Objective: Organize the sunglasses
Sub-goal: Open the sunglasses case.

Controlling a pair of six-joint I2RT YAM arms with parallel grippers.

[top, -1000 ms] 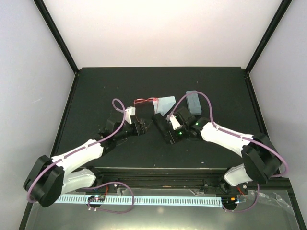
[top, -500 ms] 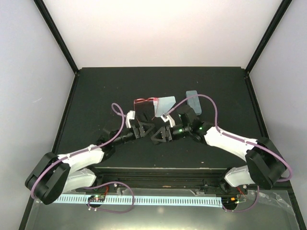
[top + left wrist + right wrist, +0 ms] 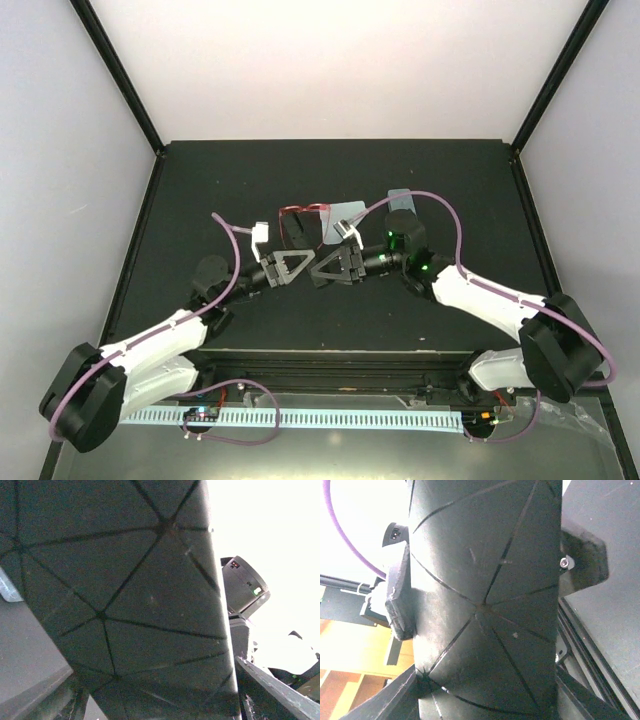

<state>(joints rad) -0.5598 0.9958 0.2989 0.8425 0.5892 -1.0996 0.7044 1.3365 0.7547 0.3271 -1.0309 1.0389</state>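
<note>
The black case (image 3: 125, 605) looks matt, faintly scuffed, with creased seams.

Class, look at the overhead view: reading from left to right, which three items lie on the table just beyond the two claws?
red-framed sunglasses → light blue cloth → pale blue case

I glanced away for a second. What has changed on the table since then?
Both wrists rolled sideways; the left gripper and right gripper drew closer together, the black case between their fingers. The right arm now hides most of the pale blue case. The red sunglasses and blue cloth stayed put.
</note>
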